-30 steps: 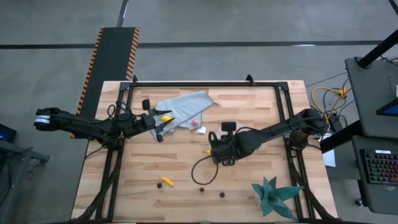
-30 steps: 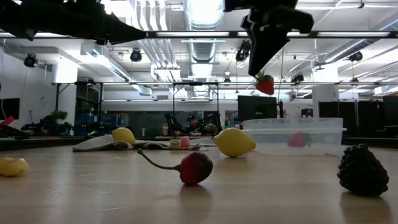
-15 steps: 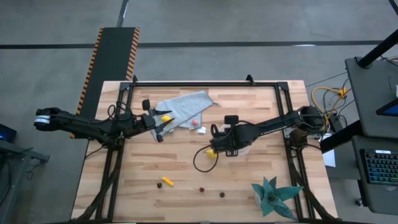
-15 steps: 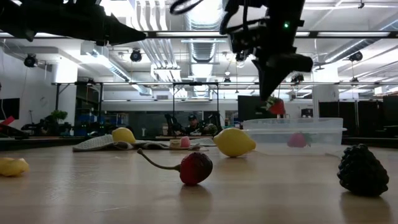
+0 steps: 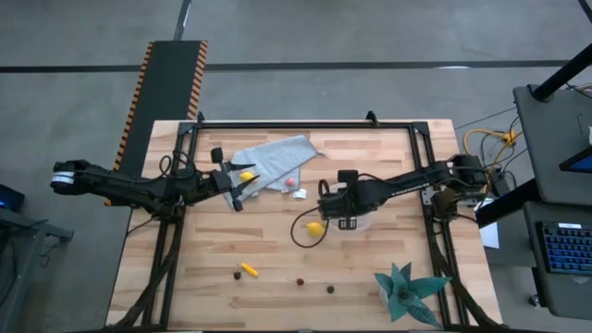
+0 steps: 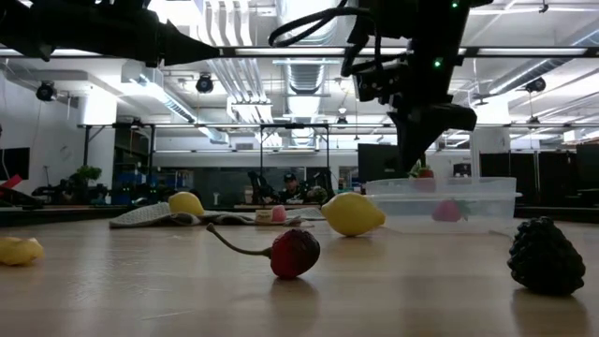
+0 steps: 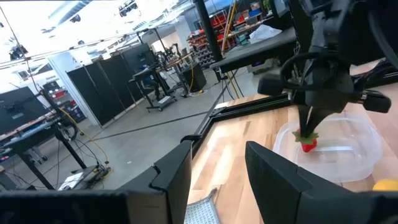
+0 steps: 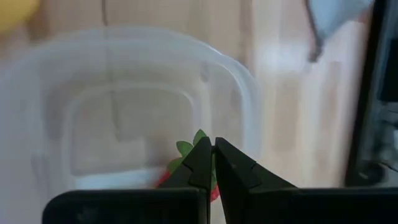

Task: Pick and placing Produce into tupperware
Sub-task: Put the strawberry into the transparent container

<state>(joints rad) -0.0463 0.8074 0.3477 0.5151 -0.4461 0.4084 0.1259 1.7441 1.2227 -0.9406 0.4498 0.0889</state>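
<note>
A: Fingers (image 8: 214, 163) of the right gripper (image 7: 309, 121) are closed on the strawberry's (image 7: 307, 144) leaf cap, held over the tupperware (image 7: 357, 146).

B: Judged light, stiff, slippery; better pinched across the body.

Bright ceiling strip lights (image 6: 309, 49) glare in the low view; the right wrist view is softly blurred.

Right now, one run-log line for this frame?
right gripper: shut on strawberry, over tupperware | left gripper: open, by cloth | lemon: on table
</note>
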